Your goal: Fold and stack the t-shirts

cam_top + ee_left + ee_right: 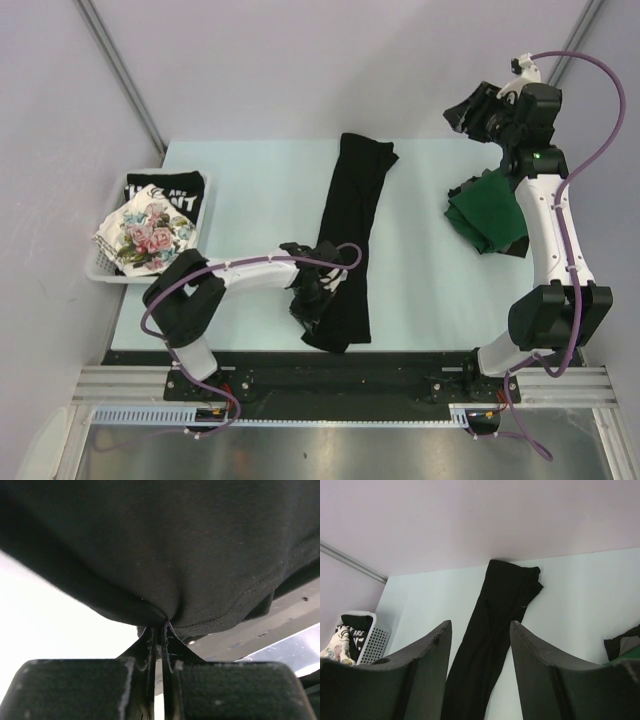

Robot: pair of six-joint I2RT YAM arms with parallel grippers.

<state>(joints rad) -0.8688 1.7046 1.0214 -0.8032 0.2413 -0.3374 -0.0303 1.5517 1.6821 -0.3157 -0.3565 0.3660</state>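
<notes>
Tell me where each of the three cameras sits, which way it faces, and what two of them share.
Top external: above and behind the bases, looking down on the table; the left arm and right arm show.
Left wrist: on the left arm, facing along the left gripper, shut on the long black t-shirt.
Right wrist: on the right arm, looking leftward across the table through the open right gripper.
Shared: top and right wrist both show that t-shirt and the basket.
</notes>
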